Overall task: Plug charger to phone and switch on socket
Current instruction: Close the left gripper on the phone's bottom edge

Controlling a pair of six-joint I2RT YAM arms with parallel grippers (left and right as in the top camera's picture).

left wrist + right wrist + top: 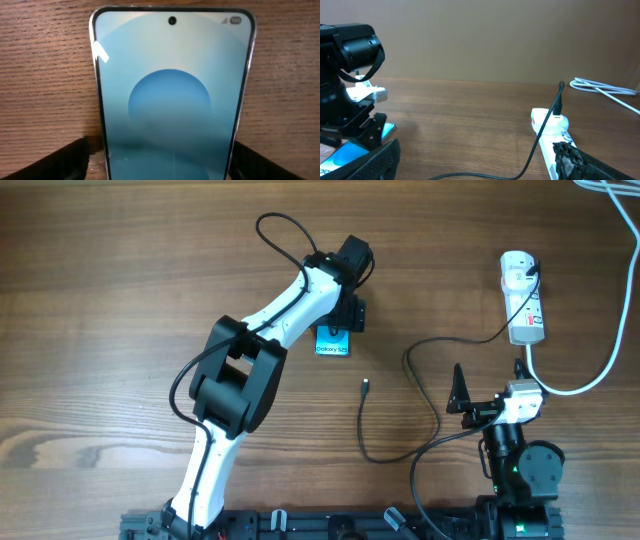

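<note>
Left tool (160, 150), right tool (477, 146), both spread.

place: robotics lab bench | base: wood-grain table (100, 300) bearing left arm (270, 320) and right arm (515, 445) on a black mounting rail (300, 528) | ahead of right gripper (477, 162): plain brown wall (480, 35) | ahead-right of it: white power strip (555, 135), thick white lead (605, 90) trailing over the tabletop

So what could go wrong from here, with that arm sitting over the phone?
The left gripper straddles the phone; closing off-centre might shove or twist it on the bare wood. The charger tip lies loose, apart from the phone, small and thin, so the open right gripper could fumble it. Its cable loops close by the right arm up to the socket and may snag.
</note>
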